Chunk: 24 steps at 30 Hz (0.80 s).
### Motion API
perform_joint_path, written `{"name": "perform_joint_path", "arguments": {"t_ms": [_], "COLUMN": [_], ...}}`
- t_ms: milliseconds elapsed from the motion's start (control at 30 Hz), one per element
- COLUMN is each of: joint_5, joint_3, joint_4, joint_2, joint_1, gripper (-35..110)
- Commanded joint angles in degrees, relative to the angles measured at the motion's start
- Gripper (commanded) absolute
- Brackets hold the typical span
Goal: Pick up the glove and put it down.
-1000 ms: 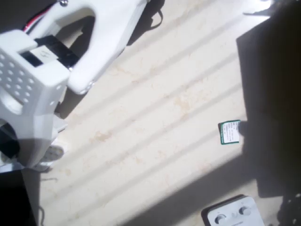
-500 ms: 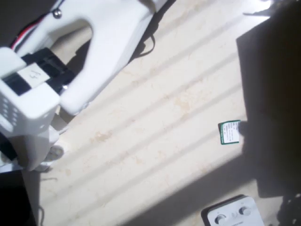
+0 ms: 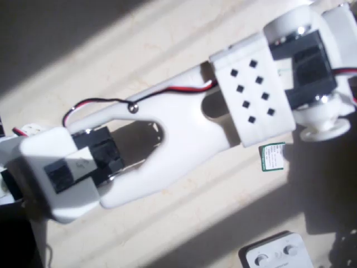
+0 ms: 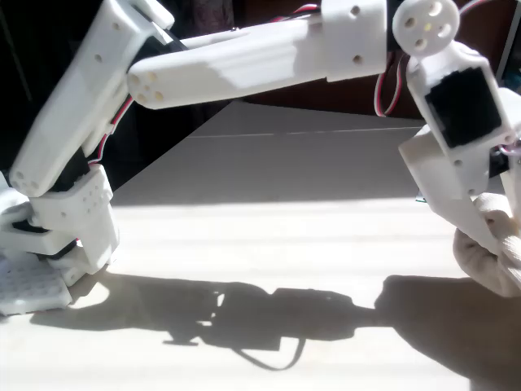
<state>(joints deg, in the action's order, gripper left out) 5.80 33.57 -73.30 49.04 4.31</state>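
In the overhead view the white arm (image 3: 184,128) stretches across the pale striped surface (image 3: 184,223) from lower left to upper right, a red and black cable (image 3: 111,103) running along its upper side; its far end with a black motor block sits at the top right, and the gripper's fingers cannot be made out there. Just below that end lies a small green-edged card (image 3: 272,157), and farther down, at the bottom edge, a white box with round knobs (image 3: 274,254). In the fixed view the gripper (image 4: 480,236) reaches down at the right edge, its white finger (image 4: 460,208) pressed against the cream glove (image 4: 496,252), which bulges out directly under and to the right of it, partly cut off by the frame. The gripper looks clenched on the glove. The arm's dark shadow (image 4: 269,314) falls on the surface to the gripper's lower left.
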Motion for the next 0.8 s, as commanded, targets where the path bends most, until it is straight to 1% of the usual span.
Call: {"name": "perform_joint_path", "arguments": {"t_ms": [0,133,500,633,767], "joint_5": [2.72,5.98,6.15,6.15,6.86], "joint_3": [-1.76,-1.41,-1.05,-0.35,3.87], "joint_4": [-1.93,-3.78,-6.06,-6.06,-6.06], "joint_2": [5.54,5.54,4.83,4.04,1.67], "joint_1": [-4.57,-8.44,-19.34,-21.36,-22.50], "gripper": [0,0,0,0,0]}}
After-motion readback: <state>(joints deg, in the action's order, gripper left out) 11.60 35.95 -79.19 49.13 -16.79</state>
